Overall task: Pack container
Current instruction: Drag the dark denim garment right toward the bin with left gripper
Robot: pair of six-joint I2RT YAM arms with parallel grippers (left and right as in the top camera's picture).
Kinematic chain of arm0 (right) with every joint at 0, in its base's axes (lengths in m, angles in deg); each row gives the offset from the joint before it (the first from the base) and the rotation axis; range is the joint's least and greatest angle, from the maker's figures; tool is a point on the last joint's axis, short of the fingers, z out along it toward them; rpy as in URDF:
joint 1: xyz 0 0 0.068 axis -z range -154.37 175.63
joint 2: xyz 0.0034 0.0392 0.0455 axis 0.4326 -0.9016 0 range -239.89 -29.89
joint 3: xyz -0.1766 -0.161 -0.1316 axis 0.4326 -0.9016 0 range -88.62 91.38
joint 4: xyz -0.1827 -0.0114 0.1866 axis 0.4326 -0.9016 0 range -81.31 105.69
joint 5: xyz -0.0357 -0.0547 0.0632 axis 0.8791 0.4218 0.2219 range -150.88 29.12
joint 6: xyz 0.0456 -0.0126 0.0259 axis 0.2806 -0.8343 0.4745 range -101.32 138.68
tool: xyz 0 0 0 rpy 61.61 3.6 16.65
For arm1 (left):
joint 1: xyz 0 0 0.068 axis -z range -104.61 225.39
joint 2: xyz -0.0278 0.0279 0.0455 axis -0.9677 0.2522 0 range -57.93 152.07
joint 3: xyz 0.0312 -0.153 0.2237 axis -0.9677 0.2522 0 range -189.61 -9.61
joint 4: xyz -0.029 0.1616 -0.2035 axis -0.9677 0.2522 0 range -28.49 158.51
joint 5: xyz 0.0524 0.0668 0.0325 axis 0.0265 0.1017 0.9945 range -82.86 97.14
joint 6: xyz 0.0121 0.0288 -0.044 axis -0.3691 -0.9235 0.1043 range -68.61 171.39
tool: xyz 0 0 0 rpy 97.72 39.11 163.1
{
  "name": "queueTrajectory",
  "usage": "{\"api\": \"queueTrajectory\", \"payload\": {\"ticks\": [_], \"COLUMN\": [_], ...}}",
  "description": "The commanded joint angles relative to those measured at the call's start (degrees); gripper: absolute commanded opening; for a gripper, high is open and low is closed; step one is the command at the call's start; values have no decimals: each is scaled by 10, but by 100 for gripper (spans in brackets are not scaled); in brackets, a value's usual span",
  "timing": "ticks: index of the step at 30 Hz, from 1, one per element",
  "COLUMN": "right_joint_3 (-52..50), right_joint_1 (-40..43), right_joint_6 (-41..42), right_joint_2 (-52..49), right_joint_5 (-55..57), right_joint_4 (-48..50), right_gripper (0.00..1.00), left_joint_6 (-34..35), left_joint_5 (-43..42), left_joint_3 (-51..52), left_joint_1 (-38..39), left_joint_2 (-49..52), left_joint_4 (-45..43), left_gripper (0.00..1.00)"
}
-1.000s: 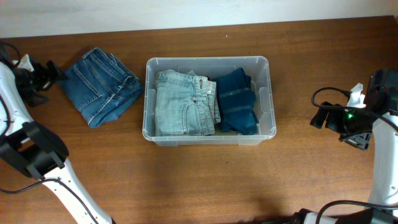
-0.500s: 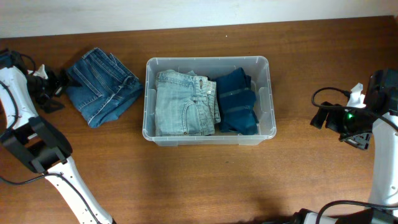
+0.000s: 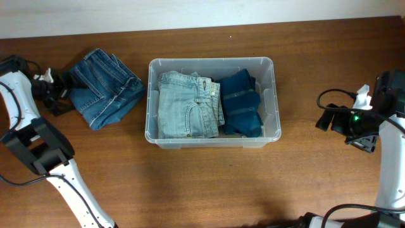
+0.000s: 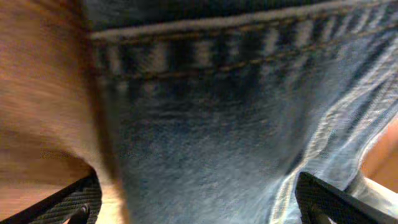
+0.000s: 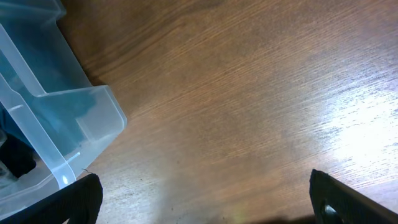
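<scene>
The container (image 3: 211, 62) already held folded denim (image 3: 188, 104). Left gripper (image 3: 58, 96) gaped wide at the loose jeans (image 3: 104, 88), seemingly poised to grab them. Right gripper (image 5: 205, 205) hung open, idle.

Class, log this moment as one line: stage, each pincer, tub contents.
stage: pre-grasp | left pincer: open at folded mid-blue denim jeans | right pincer: open, over wooden table | clear plastic tub: pale-blue jeans, navy jeans

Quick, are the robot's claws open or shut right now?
Left claw: open, straddling the blue jeans, not gripping them.
Right claw: open, holding nothing.
</scene>
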Motion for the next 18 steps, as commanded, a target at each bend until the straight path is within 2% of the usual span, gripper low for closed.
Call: {"api": "queueTrajectory", "payload": {"ticks": [1, 9, 11, 12, 15, 17, 18], "right_joint_3": [0, 0, 0, 0, 0, 0, 0], "right_joint_1": [3, 3, 3, 3, 3, 3, 3], "right_joint_6": [3, 3, 3, 3, 3, 3, 3], "right_joint_2": [0, 0, 0, 0, 0, 0, 0], "right_joint_5": [2, 2, 2, 2, 2, 2, 2], "right_joint_4": [0, 0, 0, 0, 0, 0, 0], "right_gripper": [98, 98, 98, 98, 99, 99, 99], "left_joint_6": [-5, -12, -12, -12, -12, -12, -12], "left_joint_5": [-36, -36, -36, -36, -36, -36, -36], "left_joint_3": [-2, -2, -2, -2, -2, -2, -2], "left_joint_1": [1, 1, 1, 1, 1, 1, 1], "left_joint_2": [31, 37, 37, 37, 37, 37, 37], "left_joint_4": [-5, -14, -14, -12, -11, -10, -10], "left_gripper": [99, 97, 90, 82, 73, 58, 55]}}
